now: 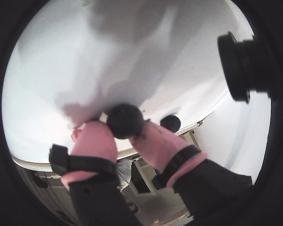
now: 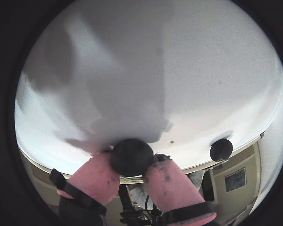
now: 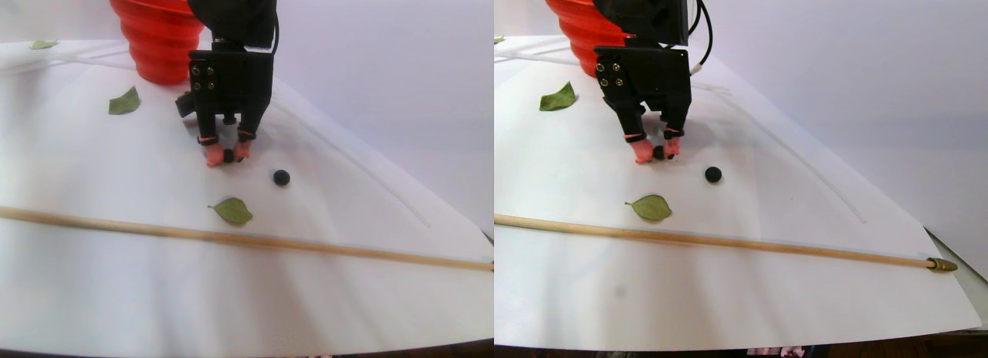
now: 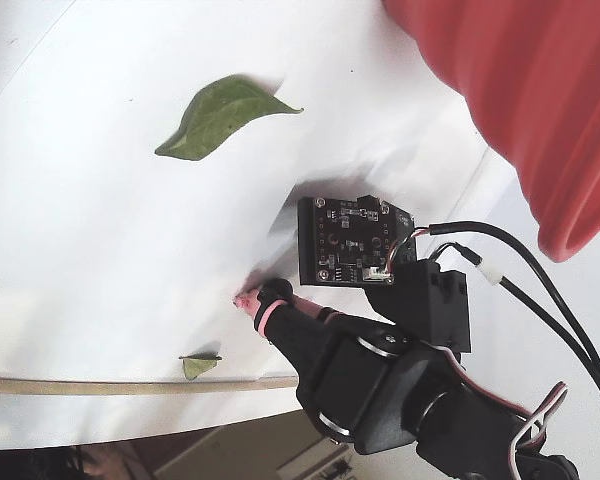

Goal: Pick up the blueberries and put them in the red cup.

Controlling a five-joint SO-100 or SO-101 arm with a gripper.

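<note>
bright, even light washes the white table [image 3: 116,296] toward glare, soft grey shadows fall beneath the arm, and both wrist views show fisheye vignetting with blurred foregrounds.

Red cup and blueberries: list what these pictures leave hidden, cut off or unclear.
- Red cup: its rim is cut by the top edge of the stereo pair view and its inside is unseen; the fixed view shows only part of its wall; neither wrist view shows it.
- Held blueberry: its underside is hidden, so table contact is unclear.
- Loose blueberry: missing from the fixed view.
- Gripper: one pink tip shows in the fixed view.
</note>
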